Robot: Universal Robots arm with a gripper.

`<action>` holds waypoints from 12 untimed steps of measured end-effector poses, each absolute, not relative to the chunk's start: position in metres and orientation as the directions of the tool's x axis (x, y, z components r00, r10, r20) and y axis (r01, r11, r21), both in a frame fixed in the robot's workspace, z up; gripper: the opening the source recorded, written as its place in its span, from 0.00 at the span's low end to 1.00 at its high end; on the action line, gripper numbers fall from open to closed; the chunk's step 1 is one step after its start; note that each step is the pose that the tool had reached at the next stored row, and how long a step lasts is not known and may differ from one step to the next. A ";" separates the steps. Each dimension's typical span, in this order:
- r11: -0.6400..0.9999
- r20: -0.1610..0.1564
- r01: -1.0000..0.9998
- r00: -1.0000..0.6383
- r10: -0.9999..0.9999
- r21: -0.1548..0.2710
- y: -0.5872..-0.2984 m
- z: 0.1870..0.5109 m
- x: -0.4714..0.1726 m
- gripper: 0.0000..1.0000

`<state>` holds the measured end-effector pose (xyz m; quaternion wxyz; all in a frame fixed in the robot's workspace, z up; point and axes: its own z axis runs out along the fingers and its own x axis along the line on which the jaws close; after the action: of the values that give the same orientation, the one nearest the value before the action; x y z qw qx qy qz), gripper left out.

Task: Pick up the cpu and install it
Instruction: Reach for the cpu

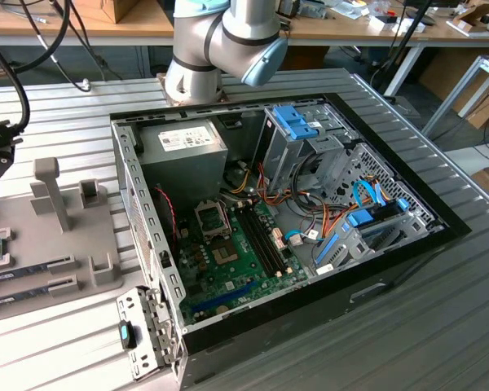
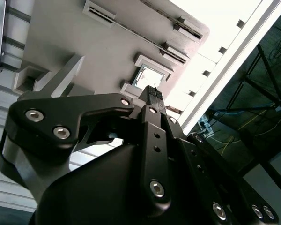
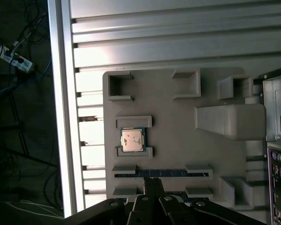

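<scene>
Gripper (image 2: 152, 92) housing, black, sits nearest the lens in both wrist views. My fingertips are pressed together with nothing pinched between them.

Reading the exterior view from its left:
- Grey fixture tray (image 1: 73, 236) lies on the slatted table (image 1: 65, 106).
- Open computer case (image 1: 130, 187) lies on its side just beside the tray, board facing up.
- Socket (image 1: 212, 218) sits on the green board, well apart from the tray.

The cpu (image 3: 132, 139) lies flat in the tray, silvery face up, between two raised lips. I judge the lips are there to stop it sliding and to keep its edges free for a pinch. Memory sticks (image 3: 164, 172) stand on edge in slots next to it, likely for the same reason.

Pose: the arm's base joints (image 1: 228, 37) rise behind the case. My wrist hangs over the tray, looking straight down on it in the first wrist view. My tips (image 3: 153, 180) are over the stick slots, near the cpu but not touching it. Pickup not yet made.
</scene>
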<state>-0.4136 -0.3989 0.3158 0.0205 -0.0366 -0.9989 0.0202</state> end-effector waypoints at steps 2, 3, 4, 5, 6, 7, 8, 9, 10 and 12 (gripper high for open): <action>0.997 0.040 0.072 -0.996 0.074 -0.042 -0.399 0.315 -0.414 0.11; 0.997 0.039 0.072 -0.996 0.074 -0.042 -0.399 0.315 -0.414 0.11; 0.997 0.039 0.072 -0.996 0.074 -0.042 -0.399 0.314 -0.414 0.11; 0.997 0.039 0.072 -0.996 0.074 -0.042 -0.399 0.314 -0.414 0.11; 0.997 0.039 0.072 -0.996 0.074 -0.042 -0.399 0.313 -0.414 0.11; 0.997 0.039 0.072 -0.996 0.074 -0.042 -0.399 0.313 -0.414 0.11; 0.997 0.039 0.072 -0.996 0.074 -0.042 -0.399 0.312 -0.414 0.11; 0.997 0.040 0.072 -0.996 0.074 -0.042 -0.399 0.312 -0.414 0.11; 0.997 0.039 0.072 -0.996 0.074 -0.042 -0.399 0.312 -0.414 0.11; 0.997 0.040 0.072 -0.996 0.074 -0.042 -0.399 0.311 -0.414 0.11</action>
<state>-0.4136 -0.3988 0.3107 0.0205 -0.0366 -0.9989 0.0202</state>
